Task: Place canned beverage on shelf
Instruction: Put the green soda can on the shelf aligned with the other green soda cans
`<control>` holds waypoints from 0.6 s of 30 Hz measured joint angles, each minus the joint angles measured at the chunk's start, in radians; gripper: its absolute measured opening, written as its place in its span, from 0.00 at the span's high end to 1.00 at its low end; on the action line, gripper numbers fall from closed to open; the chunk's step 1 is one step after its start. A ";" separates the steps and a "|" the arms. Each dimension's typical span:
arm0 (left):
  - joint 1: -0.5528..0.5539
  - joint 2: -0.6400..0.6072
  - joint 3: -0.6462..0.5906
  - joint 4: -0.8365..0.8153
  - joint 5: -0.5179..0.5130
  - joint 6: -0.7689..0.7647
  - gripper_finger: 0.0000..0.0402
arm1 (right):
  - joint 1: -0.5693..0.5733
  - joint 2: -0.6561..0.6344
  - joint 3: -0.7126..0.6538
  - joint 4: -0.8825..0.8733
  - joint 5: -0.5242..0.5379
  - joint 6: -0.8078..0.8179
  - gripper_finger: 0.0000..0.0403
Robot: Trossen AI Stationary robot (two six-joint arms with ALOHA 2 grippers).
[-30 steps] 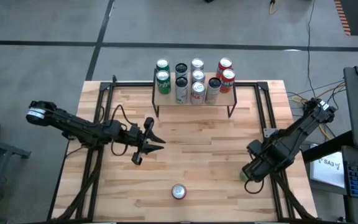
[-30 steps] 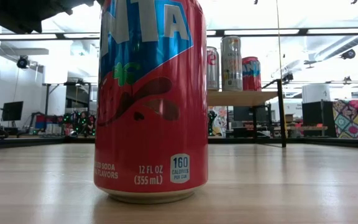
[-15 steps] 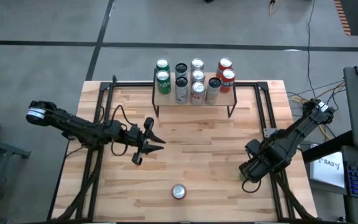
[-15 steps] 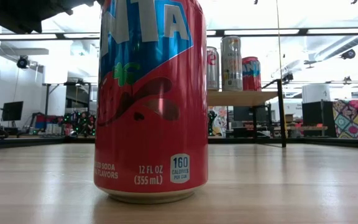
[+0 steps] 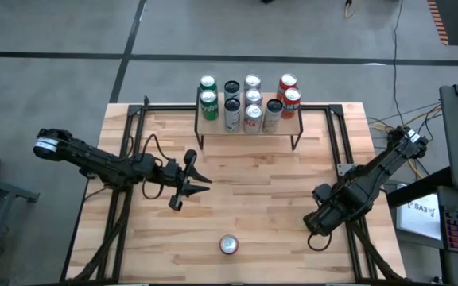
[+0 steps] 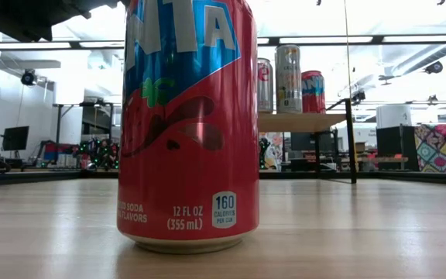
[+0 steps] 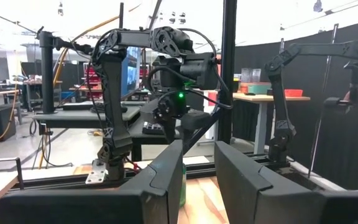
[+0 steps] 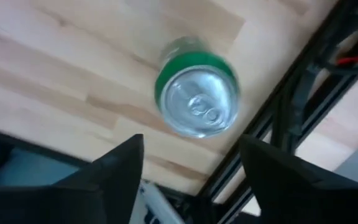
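1. The view from above is bright and even. The wooden table [image 5: 237, 199] looks clear, and the arms drop only soft, faint shadows on it.
2. In the low view, strong white light pours in from the ceiling lamps behind. It washes out the top of the room.
3. The big red can [image 6: 188, 124] fills that view. It is sharp, with shiny streaks down its side and a small dark shadow under it.
4. In the left wrist view the room is bright, but the near dark fingers [image 7: 166, 177] look soft and fuzzy.
5. In the right wrist view everything is blurry. The green can [image 8: 196, 94] looks smeared, with glare on its silver top.
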State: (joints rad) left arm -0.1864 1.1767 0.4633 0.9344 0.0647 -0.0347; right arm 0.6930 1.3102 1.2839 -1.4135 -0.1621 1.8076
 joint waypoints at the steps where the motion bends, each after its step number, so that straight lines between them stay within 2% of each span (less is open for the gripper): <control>1: 0.000 0.000 0.000 0.000 0.000 0.001 0.81 | 0.000 0.000 0.000 0.012 -0.006 0.000 0.36; 6: 0.000 0.000 0.000 0.000 0.000 0.001 0.81 | 0.000 0.003 -0.011 0.021 -0.022 0.000 0.28; 18: 0.000 0.000 0.000 0.000 -0.003 0.000 0.81 | 0.000 -0.004 -0.111 0.108 -0.022 -0.018 0.28</control>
State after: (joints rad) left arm -0.1864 1.1767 0.4633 0.9344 0.0612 -0.0345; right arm 0.6930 1.3065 1.1732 -1.3053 -0.1841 1.7896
